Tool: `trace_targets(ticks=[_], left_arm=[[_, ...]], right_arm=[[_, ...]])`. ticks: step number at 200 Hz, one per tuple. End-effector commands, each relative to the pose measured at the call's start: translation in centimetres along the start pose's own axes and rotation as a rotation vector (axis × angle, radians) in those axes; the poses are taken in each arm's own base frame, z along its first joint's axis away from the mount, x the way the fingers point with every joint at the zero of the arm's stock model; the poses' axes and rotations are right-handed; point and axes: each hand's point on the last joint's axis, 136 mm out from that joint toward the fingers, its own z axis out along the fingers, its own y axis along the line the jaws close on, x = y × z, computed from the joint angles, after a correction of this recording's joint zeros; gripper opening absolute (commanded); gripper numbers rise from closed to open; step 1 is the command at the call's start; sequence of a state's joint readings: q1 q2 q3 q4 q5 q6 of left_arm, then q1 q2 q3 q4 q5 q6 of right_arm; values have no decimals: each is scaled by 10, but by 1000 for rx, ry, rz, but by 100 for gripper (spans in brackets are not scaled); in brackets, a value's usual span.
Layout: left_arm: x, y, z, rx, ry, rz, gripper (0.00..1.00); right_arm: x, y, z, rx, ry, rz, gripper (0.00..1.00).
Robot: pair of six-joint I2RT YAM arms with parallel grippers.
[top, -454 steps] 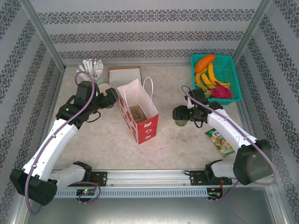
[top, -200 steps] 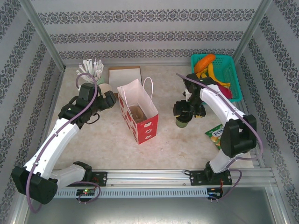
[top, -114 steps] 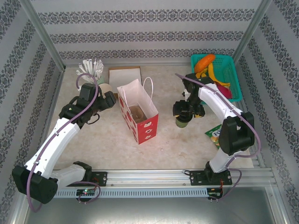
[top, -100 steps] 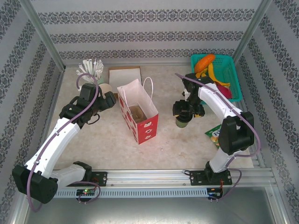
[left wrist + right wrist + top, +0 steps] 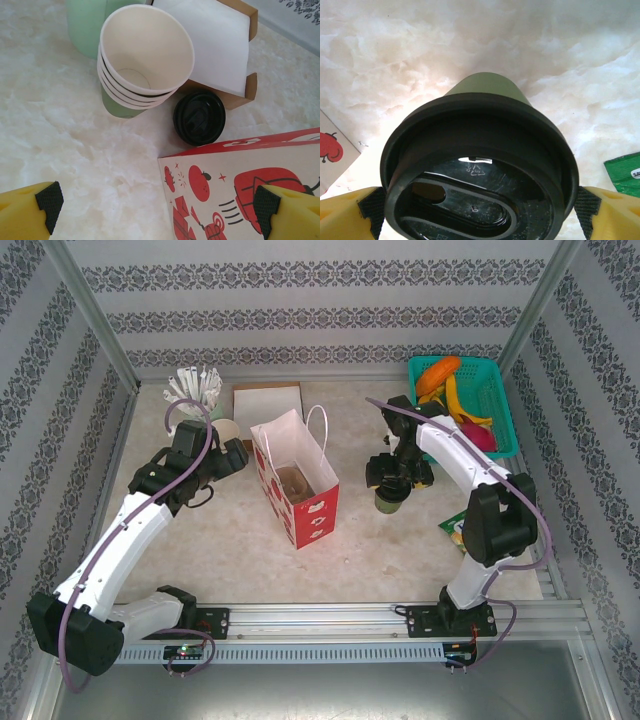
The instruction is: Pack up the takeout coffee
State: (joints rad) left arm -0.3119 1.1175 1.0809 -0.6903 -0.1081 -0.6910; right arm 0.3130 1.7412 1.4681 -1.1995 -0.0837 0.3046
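The takeout coffee (image 5: 485, 100), a green cup under a black lid (image 5: 470, 150), sits between the pads of my right gripper (image 5: 477, 210), which is open around the lid's sides. From above, the cup is upright between the right gripper's open fingers, right of the red-and-white paper bag (image 5: 296, 480). I cannot tell whether the cup touches the table. The bag stands open. My left gripper (image 5: 160, 207) is open wide over the bag's printed left side (image 5: 235, 190), nothing between its fingers. It hovers left of the bag in the top external view (image 5: 236, 453).
Behind the bag's left side lie a loose black lid (image 5: 199, 117), a stack of lidless cups (image 5: 145, 55), a pale green cup (image 5: 85, 22) and a napkin box (image 5: 220, 45). A teal fruit basket (image 5: 497, 390) sits back right. A green snack packet (image 5: 458, 526) lies near the right arm.
The right arm has swung its elbow in and back, and its gripper has stayed at the cup. The left arm has barely moved.
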Motion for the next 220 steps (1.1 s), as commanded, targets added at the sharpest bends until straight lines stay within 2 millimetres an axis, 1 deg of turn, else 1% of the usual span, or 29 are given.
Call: trace_targets(ticks=[1, 17, 73, 142, 163, 201, 220], left_arm=[[4, 12, 5, -44, 14, 13, 100], [5, 12, 5, -46, 13, 15, 100], [7, 15, 6, -55, 19, 18, 100], [7, 14, 7, -52, 21, 19, 100], [8, 13, 9, -52, 27, 19, 100], [9, 14, 9, -56, 31, 22, 100], [10, 15, 9, -57, 33, 22, 100]], right_arm=[[0, -8, 0, 81, 16, -10, 98], [1, -7, 1, 81, 23, -11, 98], [0, 7, 4, 22, 31, -12, 98], [-3, 4, -11, 6, -22, 5, 98], [-1, 3, -9, 7, -19, 6, 98], [2, 1, 0, 14, 7, 6, 98], [0, 2, -6, 6, -16, 5, 98]])
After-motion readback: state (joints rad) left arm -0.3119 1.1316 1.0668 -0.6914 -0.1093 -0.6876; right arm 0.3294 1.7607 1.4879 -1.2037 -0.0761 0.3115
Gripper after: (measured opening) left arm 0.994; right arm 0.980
